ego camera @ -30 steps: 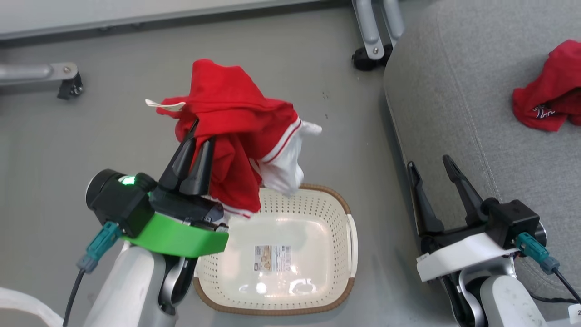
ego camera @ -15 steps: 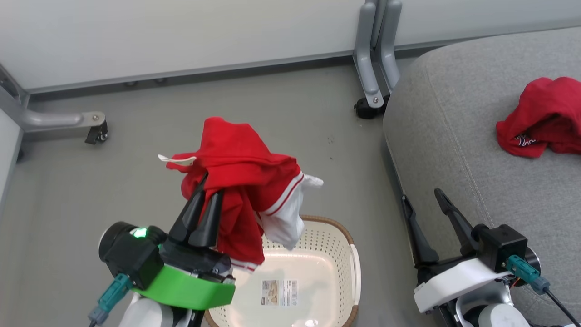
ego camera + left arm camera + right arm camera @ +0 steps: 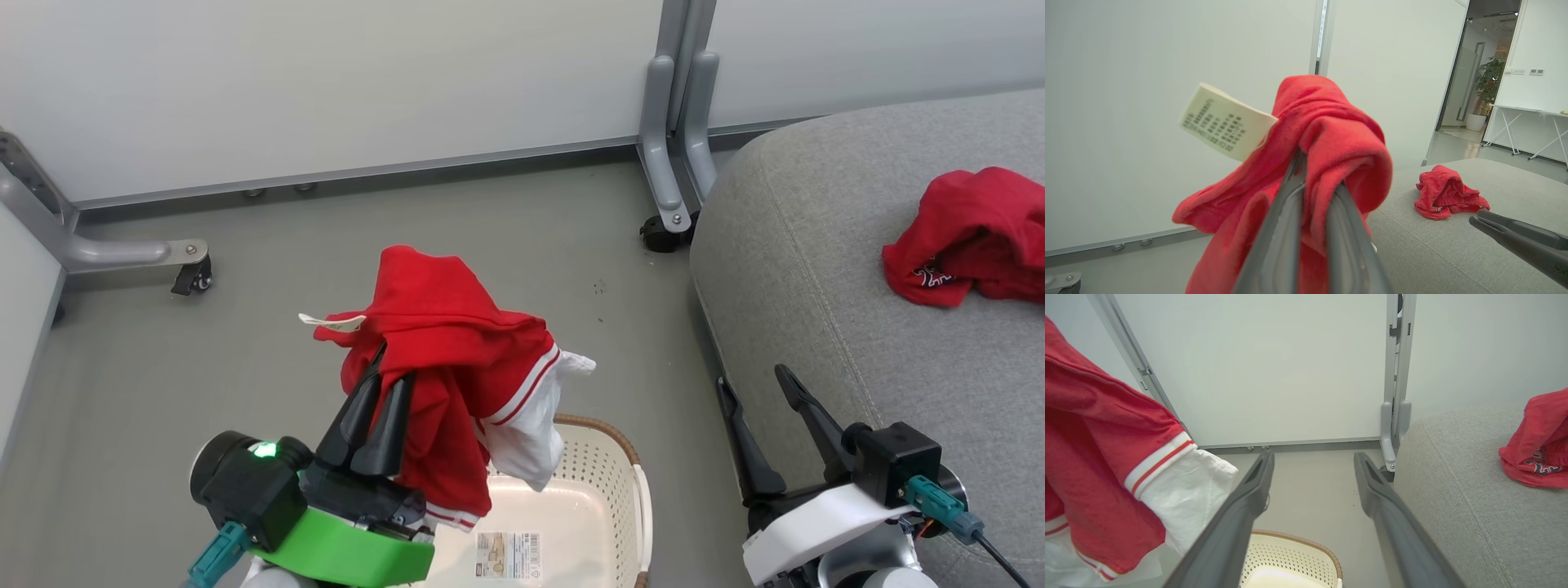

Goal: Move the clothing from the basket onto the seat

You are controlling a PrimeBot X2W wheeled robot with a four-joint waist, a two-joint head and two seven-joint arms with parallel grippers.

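While clamped (aloft), clothing (image 3: 449,343) overhangs basket (image 3: 602,480).

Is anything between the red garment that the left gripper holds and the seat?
Mostly no. The garment hangs from the shut left gripper above the basket; bare floor separates it from the seat. The open right gripper stands by the seat's near edge.
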